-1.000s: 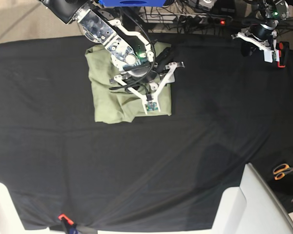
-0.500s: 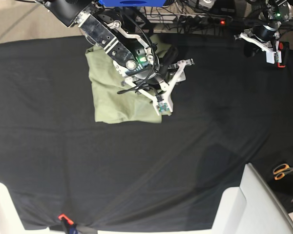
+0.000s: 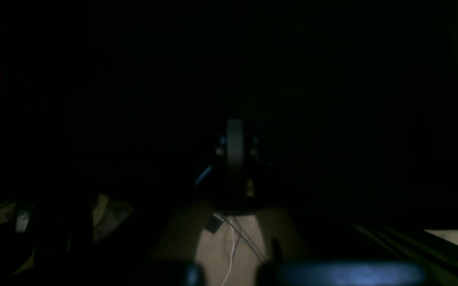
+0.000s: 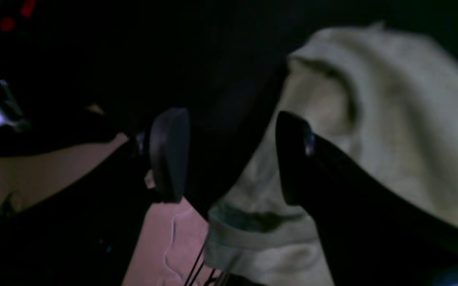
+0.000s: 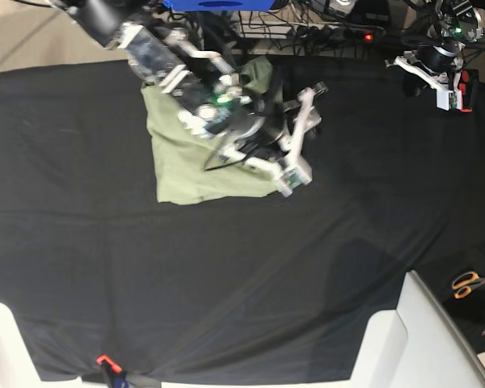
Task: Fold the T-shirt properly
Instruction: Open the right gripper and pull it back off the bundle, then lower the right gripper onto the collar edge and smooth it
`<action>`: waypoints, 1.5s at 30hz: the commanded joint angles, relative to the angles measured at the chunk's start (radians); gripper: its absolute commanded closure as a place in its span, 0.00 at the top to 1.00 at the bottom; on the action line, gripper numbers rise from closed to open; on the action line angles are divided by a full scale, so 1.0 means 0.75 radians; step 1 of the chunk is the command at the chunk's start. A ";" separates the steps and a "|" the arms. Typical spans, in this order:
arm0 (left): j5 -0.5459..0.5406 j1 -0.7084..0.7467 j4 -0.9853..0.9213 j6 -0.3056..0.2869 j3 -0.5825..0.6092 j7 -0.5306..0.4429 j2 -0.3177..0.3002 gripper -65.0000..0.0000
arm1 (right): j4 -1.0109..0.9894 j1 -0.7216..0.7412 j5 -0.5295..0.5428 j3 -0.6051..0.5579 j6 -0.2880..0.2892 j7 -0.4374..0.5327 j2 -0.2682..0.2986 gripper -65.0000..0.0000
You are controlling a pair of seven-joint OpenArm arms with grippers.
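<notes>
my right claw [image 4: 229, 155] stands partly open with nothing between its fingers, one finger [image 4: 292, 159] just above the pale green t-shirt [image 5: 186, 153], the other over black table cloth [image 5: 226, 283]. the shirt lies bunched into a rough rectangle under and beside that claw. i judge it light, soft and limp, so i'd pinch a hemmed edge or corner. my left claw [image 5: 436, 77] is closed on nothing, well apart from the shirt.

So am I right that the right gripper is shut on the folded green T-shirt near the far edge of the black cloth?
Not quite: the right gripper is open, its fingers apart and holding nothing, as the right wrist view shows. The folded green T-shirt does lie near the far edge of the black cloth.
</notes>
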 commanded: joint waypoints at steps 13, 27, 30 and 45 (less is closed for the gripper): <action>-0.015 0.023 0.153 0.000 0.102 -0.009 0.055 0.00 | 0.327 -0.294 -0.005 0.299 -0.206 0.024 0.284 0.00; -0.015 0.119 0.489 0.000 0.424 -0.009 0.084 0.00 | 0.337 -0.501 -0.007 0.601 -0.195 0.081 0.280 0.01; -0.011 0.119 0.448 0.000 0.417 -0.009 0.075 0.00 | 0.308 -0.464 -0.007 0.599 -0.195 0.097 0.280 0.01; -0.015 0.072 0.244 0.000 0.262 -0.017 -0.009 0.00 | 0.155 -0.524 -0.007 0.599 -0.197 0.099 0.231 0.01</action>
